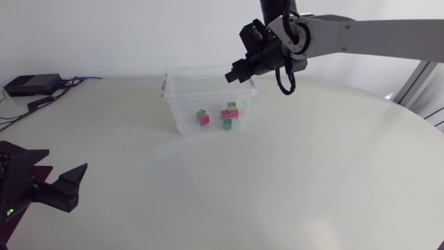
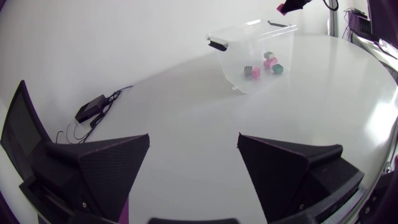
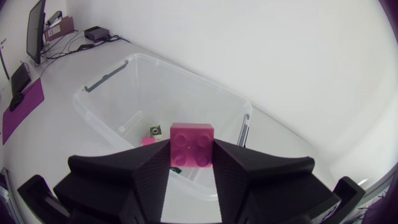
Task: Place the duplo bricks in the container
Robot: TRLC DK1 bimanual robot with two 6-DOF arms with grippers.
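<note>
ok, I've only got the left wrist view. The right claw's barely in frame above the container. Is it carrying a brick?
Observer: Yes. The right wrist view shows the right claw shut on a magenta brick, with its four studs facing the camera.
Operator: Is it over the container or off to the side?
Observer: In the head view it hangs above the container at its far right corner, not down inside it.
</note>
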